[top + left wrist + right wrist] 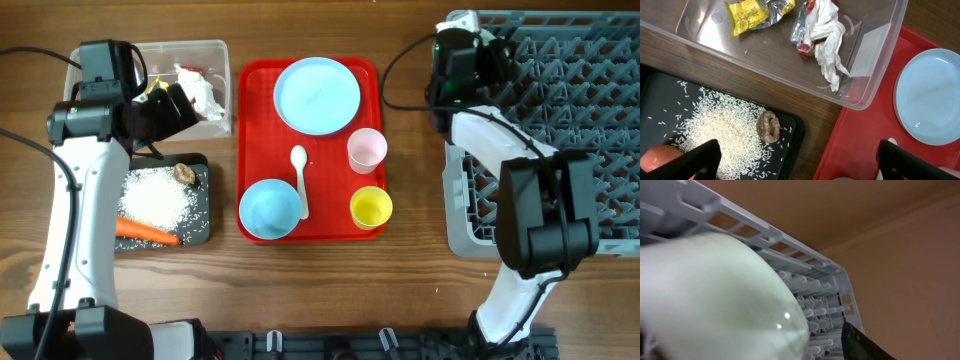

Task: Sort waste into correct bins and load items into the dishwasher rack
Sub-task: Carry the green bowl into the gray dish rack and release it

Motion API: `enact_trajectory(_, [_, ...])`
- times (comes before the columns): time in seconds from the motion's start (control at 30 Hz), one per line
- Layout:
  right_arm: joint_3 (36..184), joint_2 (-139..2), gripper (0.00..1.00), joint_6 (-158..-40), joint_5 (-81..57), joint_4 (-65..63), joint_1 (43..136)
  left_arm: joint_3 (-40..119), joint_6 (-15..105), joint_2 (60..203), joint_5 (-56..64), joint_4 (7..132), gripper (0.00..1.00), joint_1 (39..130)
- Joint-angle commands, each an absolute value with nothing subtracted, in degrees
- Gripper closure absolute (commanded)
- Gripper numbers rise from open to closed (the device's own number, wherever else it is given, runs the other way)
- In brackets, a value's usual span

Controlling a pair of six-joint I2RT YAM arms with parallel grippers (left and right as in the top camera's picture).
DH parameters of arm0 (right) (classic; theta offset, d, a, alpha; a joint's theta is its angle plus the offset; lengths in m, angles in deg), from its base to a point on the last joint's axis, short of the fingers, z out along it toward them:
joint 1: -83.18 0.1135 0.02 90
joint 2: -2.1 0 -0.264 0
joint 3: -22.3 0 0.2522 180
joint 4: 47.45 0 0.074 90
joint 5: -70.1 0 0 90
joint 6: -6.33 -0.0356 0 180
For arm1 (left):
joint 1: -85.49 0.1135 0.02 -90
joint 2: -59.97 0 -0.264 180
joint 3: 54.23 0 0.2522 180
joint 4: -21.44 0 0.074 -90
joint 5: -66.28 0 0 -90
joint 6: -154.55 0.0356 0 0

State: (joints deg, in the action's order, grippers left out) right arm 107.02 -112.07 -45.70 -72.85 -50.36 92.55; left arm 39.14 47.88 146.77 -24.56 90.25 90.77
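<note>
My right gripper (480, 45) hangs over the far left corner of the large grey plastic lattice dishwasher rack (560, 80). Its wrist camera is filled by a pale greenish-white round bowl (715, 295), blurred and very close, against the rack's pegs. Only one finger shows there, so I cannot tell whether the jaws clasp the bowl or stand free of it.

What is left to load lies to that gripper's left, on the flat red plastic tray (255, 130) between the two arms. The small pink cup (367, 150) is nearest to it, so I judge the right arm the better placed (the left would have to cross the whole tray). Next out come:
- the small yellow cup (371, 207), nearer me;
- the white spoon (299, 180), its long axis running away from me, scoop at the far end;
- a second bowl, light blue;
- the light blue round plate (317, 95).

My left gripper (800, 162) is spread wide and empty, hovering where the clear rectangular plastic tub (875, 60) meets the shallow black tray (200, 215).

Count: two bowls, one plate, two cups, one spoon. The tub holds two wrappers, a crumpled yellow one (752, 12) and a red-silver one with a crumpled white tissue on it. The black tray holds one heap of white rice grains (155, 197), one small brown food lump (185, 173) and one orange carrot (147, 232).
</note>
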Motion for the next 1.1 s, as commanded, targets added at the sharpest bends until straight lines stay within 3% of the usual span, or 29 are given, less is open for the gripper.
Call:
enact_trajectory(0.0, [106.9,-112.8,0.4,-46.2,-72.9,-50.3,94.4,39.7,47.4,146.8,-25.1,90.1,0.0,91.0])
enact_trajectory(0.63, [106.9,-111.5,0.25,-46.5,-76.7,-51.5,97.8,39.7,47.4,146.8,-25.1,90.1,0.0,91.0])
enact_trajectory(0.8, [106.9,-111.5,0.22,-56.7,-75.1,-47.3,100.1,39.7,47.4,146.8,-25.1,90.1,0.0,91.0])
enact_trajectory(1.07, [106.9,-109.7,0.18,-58.7,-73.9,-50.8,103.4,39.7,47.4,146.8,-25.1,90.1,0.0,91.0])
